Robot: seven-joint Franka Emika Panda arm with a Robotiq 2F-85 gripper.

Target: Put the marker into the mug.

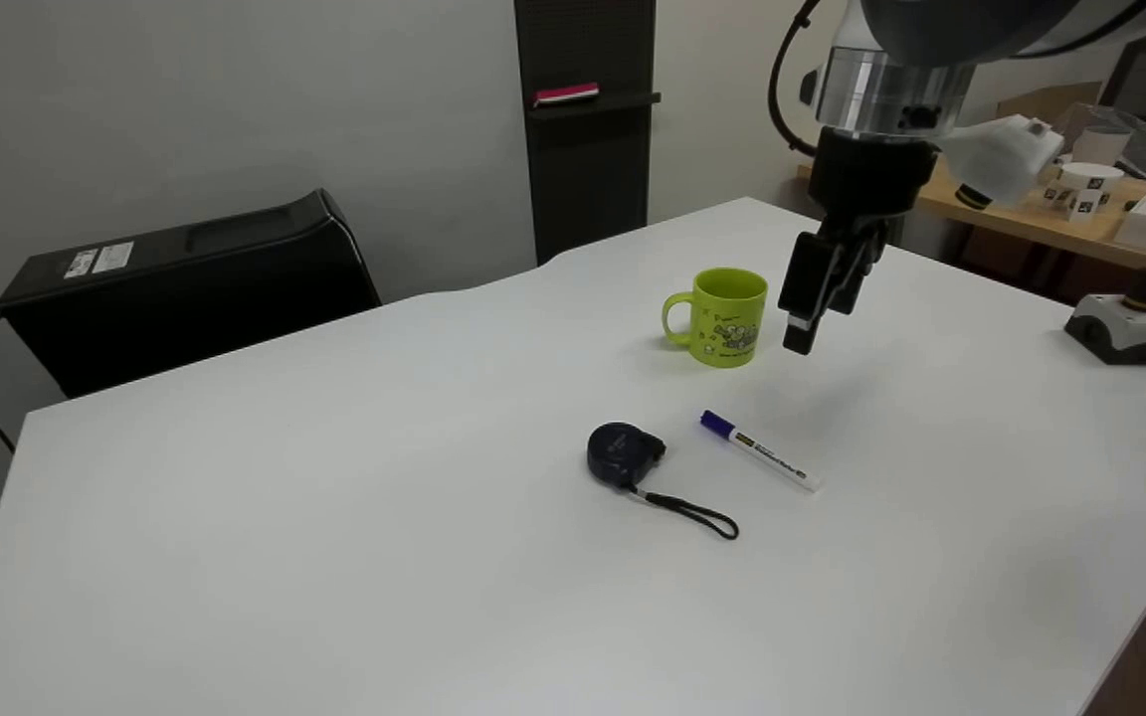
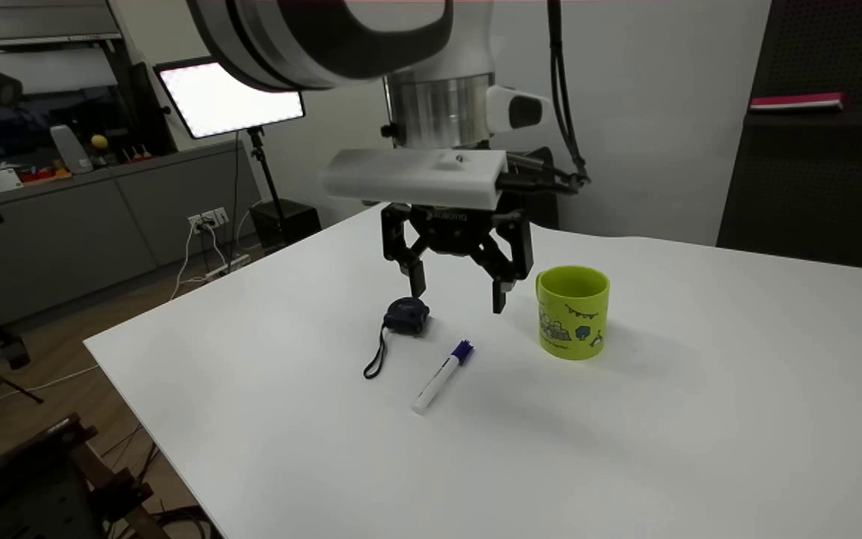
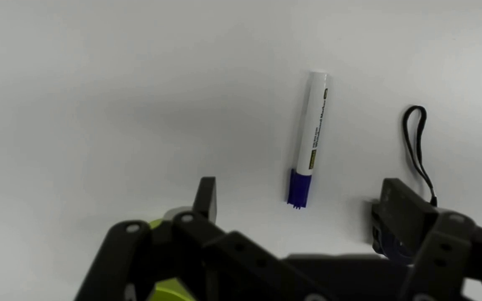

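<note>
The marker [image 1: 772,457] is white with a dark blue cap and lies flat on the table. It also shows in an exterior view [image 2: 438,382] and in the wrist view [image 3: 313,125]. The yellow-green mug [image 1: 727,323] stands upright behind the marker; it also shows in an exterior view [image 2: 575,318]. In the wrist view the mug [image 3: 169,289] is mostly hidden by the left finger. My gripper [image 1: 820,320] is open and empty above the table, seen also in an exterior view [image 2: 459,296]. In the wrist view the marker's cap lies below, between the open fingers [image 3: 301,198].
A dark tape measure [image 1: 621,455] with a black cord loop lies beside the marker, on the side away from the mug in an exterior view [image 2: 406,316]. In the wrist view it [image 3: 391,246] is partly behind the right finger. A grey-black button box [image 1: 1130,328] sits at the table's edge.
</note>
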